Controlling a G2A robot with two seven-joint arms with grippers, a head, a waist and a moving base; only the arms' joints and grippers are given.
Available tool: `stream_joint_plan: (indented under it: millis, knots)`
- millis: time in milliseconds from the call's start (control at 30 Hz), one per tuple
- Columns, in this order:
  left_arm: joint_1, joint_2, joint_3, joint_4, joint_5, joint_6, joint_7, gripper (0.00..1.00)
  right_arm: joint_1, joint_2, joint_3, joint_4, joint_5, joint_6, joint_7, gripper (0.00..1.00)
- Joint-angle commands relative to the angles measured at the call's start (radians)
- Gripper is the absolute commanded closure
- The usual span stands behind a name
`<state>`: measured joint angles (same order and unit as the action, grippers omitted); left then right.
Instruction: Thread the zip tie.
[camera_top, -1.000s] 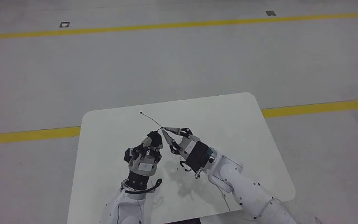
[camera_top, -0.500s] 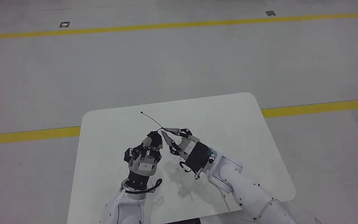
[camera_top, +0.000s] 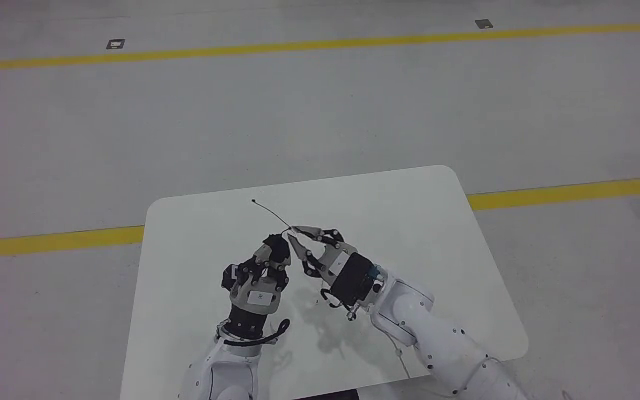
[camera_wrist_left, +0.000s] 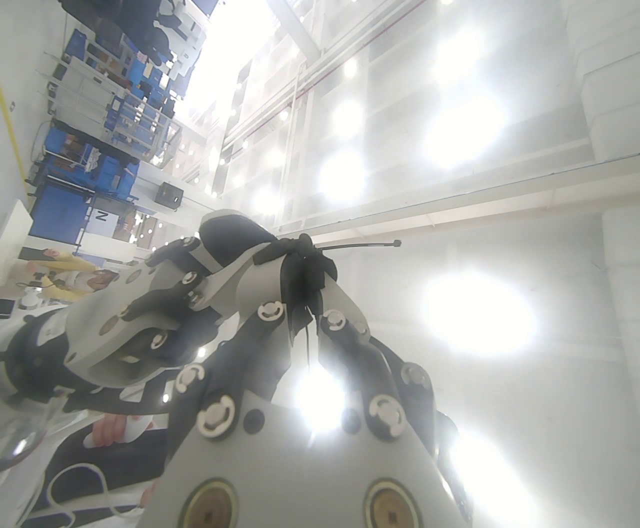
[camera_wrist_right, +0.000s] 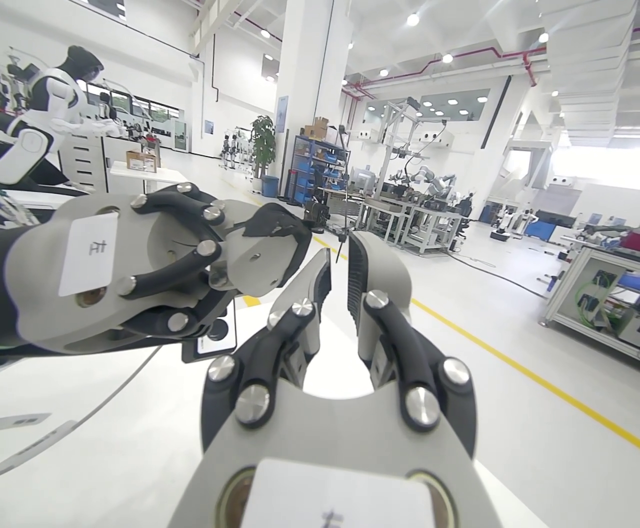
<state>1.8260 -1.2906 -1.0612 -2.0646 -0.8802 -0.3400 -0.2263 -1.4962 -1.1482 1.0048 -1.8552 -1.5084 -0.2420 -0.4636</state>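
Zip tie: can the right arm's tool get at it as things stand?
Likely yes: the zip tie, held by the left tool, stands between the fingers of the open right tool; nothing blocks it.

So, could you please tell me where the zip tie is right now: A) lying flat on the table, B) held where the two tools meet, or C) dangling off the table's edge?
B: the zip tie juts out from where the left tool and the right tool meet over the table.
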Motion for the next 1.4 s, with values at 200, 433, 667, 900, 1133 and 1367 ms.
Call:
stream_joint_plan:
  millis: [200,433,667,900,1133,1367]
  knots:
    - [0.000,0.000,0.000,0.000,0.000,0.000,0.000,1.00,0.002,-0.004,0.002,0.002,0.003,-0.007,0.005,0.87]
    - [0.000,0.000,0.000,0.000,0.000,0.000,0.000,1.00,0.004,-0.007,0.004,0.007,0.008,-0.011,0.007,0.88]
    - [0.000,0.000,0.000,0.000,0.000,0.000,0.000,1.00,0.003,-0.009,0.008,0.009,0.011,-0.017,0.008,0.89]
    - [0.000,0.000,0.000,0.000,0.000,0.000,0.000,1.00,0.005,-0.012,0.007,0.010,0.006,-0.022,0.008,0.89]
    - [0.000,0.000,0.000,0.000,0.000,0.000,0.000,1.00,0.005,-0.015,0.008,0.012,0.004,-0.023,0.008,0.91]
    - [0.000,0.000,0.000,0.000,0.000,0.000,0.000,1.00,0.006,-0.017,0.009,0.014,0.000,-0.027,0.010,1.00]
